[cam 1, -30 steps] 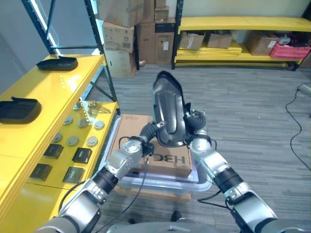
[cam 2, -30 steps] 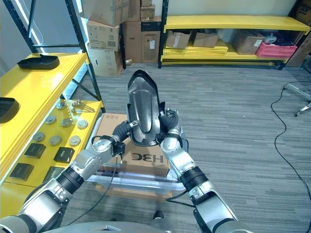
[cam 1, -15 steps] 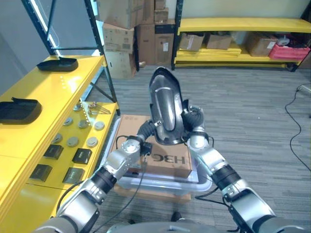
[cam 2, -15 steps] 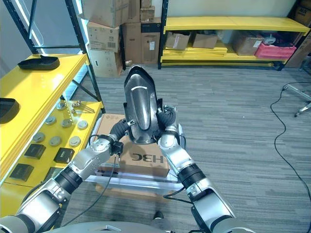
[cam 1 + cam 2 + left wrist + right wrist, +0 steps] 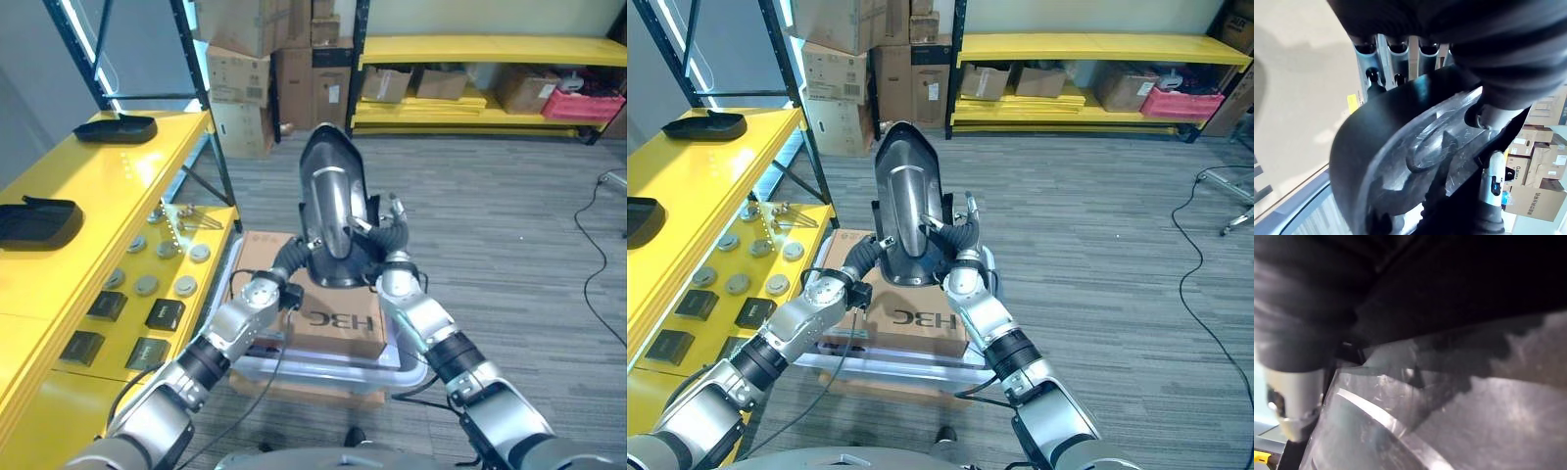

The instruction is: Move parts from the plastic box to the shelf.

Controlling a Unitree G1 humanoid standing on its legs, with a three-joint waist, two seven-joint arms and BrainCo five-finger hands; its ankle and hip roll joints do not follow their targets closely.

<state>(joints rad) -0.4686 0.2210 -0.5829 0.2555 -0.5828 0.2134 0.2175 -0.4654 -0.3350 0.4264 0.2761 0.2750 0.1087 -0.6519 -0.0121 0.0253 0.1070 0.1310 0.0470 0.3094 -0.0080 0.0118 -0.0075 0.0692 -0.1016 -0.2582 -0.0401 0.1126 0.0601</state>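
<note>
I hold black part (image 5: 331,211) upright above plastic box (image 5: 323,367), long axis 12-to-6. Left hand (image 5: 292,257) curled round lower edge at 8 o'clock, right hand (image 5: 384,239) opens at 4 o'clock side. Yellow shelf (image 5: 98,186) lies toward 9 o'clock, left arm nearer.

Cardboard boxes (image 5: 245,73) stacked by the far rack; pink crate (image 5: 584,104) on its lower shelf
</note>
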